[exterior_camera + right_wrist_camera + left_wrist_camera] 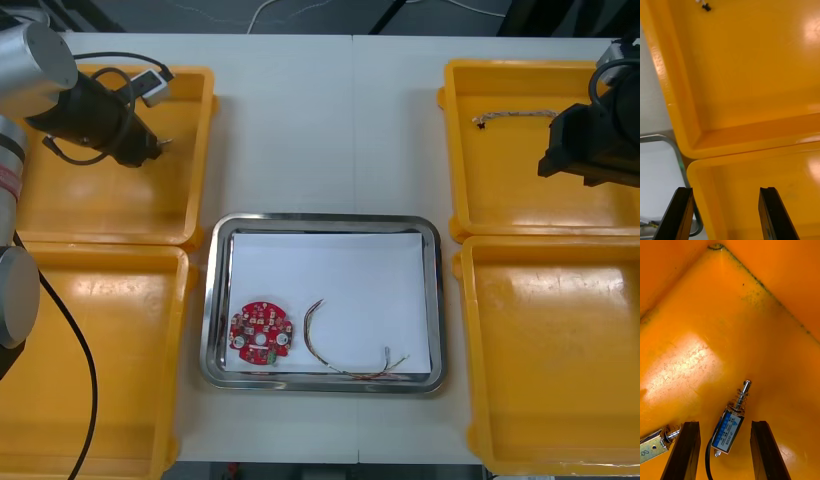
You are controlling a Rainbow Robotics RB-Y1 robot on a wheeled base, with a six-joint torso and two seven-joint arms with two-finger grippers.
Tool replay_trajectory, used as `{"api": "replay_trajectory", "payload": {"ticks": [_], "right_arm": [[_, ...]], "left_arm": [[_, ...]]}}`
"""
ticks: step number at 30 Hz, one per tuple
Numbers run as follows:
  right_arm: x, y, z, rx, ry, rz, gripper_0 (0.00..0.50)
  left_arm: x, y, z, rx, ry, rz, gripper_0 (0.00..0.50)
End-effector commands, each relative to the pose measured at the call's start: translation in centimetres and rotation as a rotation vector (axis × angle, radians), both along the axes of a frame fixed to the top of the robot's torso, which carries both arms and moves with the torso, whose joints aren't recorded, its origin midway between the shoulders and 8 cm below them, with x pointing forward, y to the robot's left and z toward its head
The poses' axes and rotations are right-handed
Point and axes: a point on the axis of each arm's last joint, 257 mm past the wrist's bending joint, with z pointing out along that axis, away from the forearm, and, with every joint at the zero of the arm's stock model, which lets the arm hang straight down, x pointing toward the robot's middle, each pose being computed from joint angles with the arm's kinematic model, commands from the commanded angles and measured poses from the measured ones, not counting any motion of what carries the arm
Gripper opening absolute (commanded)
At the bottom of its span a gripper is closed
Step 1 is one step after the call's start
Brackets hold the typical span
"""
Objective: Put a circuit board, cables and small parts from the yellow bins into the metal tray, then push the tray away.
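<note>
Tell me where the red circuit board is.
In the front view, the circuit board lies in the near-left corner of the metal tray, just left of the cable.

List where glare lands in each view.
Front view: faint sheen on the near left bin and near right bin floors. Right wrist view: a bright spot on the far right bin floor. Left wrist view: a broad white patch on the far left bin floor, beside the small metal part under the open left tool.
</note>
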Motion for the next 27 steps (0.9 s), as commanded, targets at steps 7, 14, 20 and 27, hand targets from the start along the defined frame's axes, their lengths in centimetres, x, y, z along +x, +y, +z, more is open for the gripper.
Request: {"api": "replay_trajectory", "payload": {"ticks": [7, 14, 20, 27], "right_arm": [[3.1, -7.0, 2.7, -0.089, -0.076, -0.16, 0.5], [6.8, -8.3, 3.5, -0.058, -0.156, -0.178, 0.5], [9.8, -8.9, 3.9, -0.057, -0.221, -0.158, 0.5], [13.4, -9.8, 2.5, -0.061, -0.272, -0.118, 0.5]], "left_arm": [[-0.3, 0.2, -1.7, 0.115, -0.02, -0.116, 0.327], [-0.3, 0.2, -1.8, 0.111, -0.024, -0.114, 0.0], [-0.2, -0.3, -1.6, 0.089, -0.029, -0.118, 0.0], [-0.6, 0.0, -1.0, 0.049, -0.024, -0.118, 0.0]]}}
